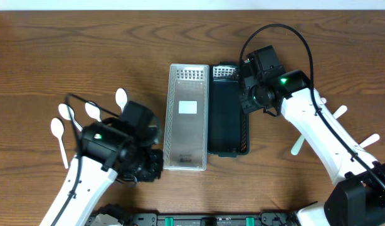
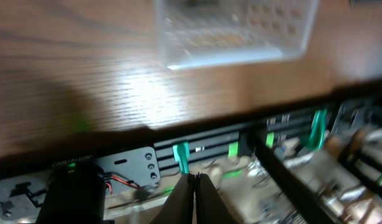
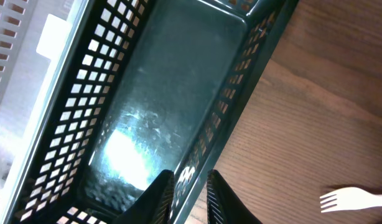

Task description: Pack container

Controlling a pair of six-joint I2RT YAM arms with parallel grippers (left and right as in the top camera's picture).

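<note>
My right gripper (image 3: 190, 190) hovers part open over the wall of the dark mesh basket (image 1: 225, 119), centre frame, right beside the white perforated tray (image 1: 186, 141). My left gripper (image 2: 195, 186) is clenched empty at the tray's lower left. White spoons (image 1: 92, 112) lie far left, a fork (image 3: 356, 199) right.

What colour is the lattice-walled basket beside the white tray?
The basket is dark green, almost black. It shows best in the right wrist view.

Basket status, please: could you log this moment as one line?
left end effector shut, empty | right end effector part open above basket wall | basket empty, beside tray
</note>
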